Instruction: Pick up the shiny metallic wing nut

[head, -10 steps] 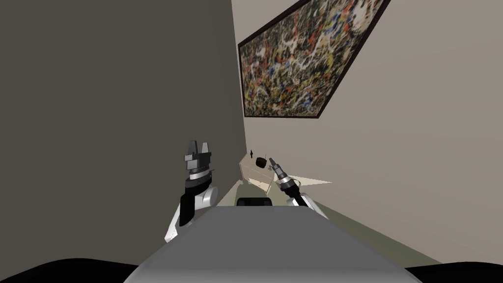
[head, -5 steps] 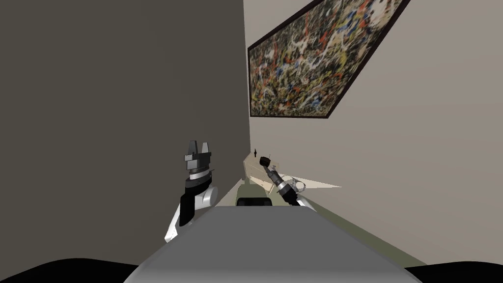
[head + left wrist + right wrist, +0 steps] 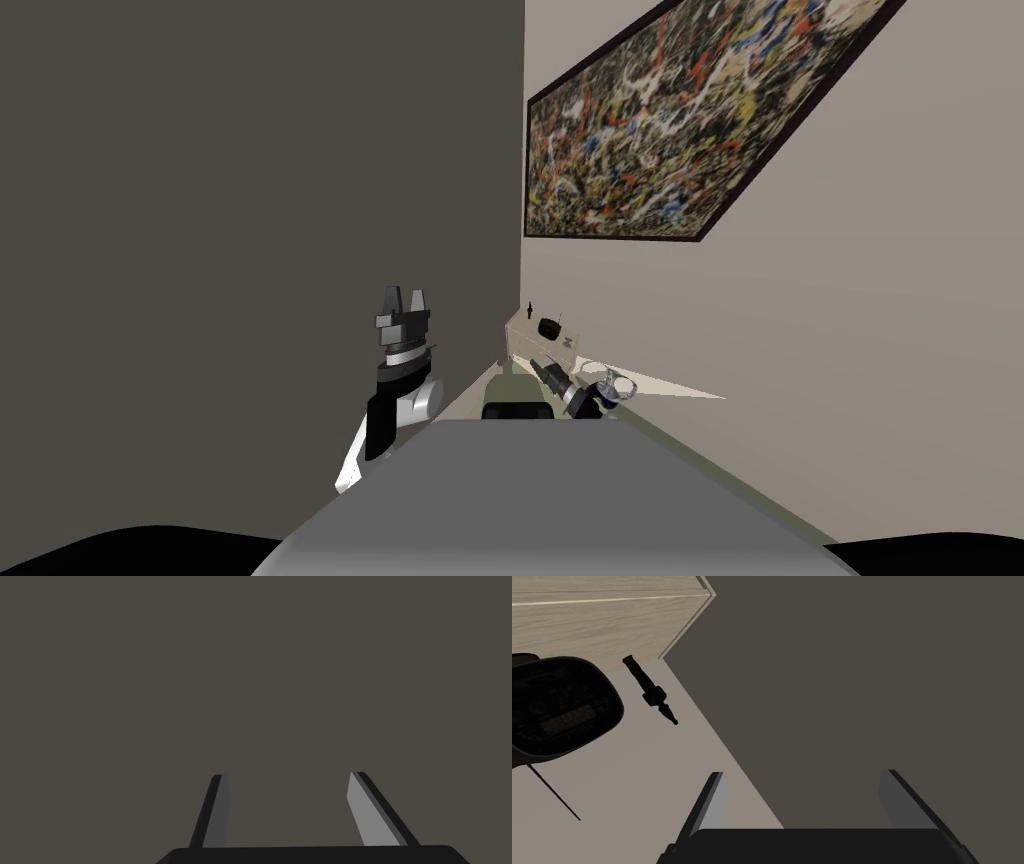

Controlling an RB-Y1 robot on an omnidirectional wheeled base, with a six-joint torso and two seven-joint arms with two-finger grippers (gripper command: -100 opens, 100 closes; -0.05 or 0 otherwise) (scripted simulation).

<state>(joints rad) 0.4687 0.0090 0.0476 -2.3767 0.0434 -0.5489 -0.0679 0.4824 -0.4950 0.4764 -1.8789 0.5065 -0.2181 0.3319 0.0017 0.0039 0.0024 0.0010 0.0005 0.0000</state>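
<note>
A small shiny silvery thing with looped wings, which I take for the wing nut (image 3: 612,385), lies on a pale surface (image 3: 670,388) just right of my right forearm in the head view. My right gripper (image 3: 535,362) is open and empty, pointing toward the room's corner. In its wrist view the right gripper (image 3: 802,796) faces a dark grey wall (image 3: 862,676), with nothing between its fingers. My left gripper (image 3: 405,297) is raised by the dark wall, and its wrist view shows the left gripper (image 3: 287,796) open and empty.
A low pale wooden cabinet (image 3: 525,345) stands in the corner, with a black rounded device (image 3: 548,328) with a thin aerial and a small dark bottle-like item (image 3: 529,307) on it. In the right wrist view the device (image 3: 557,706) and dark item (image 3: 649,691) are on the cabinet (image 3: 602,621). A large framed painting (image 3: 680,120) hangs above.
I have turned, so the whole head view has shifted right. My right arm has drawn back and down from the black device toward my chest. The shiny thing was already in sight.
</note>
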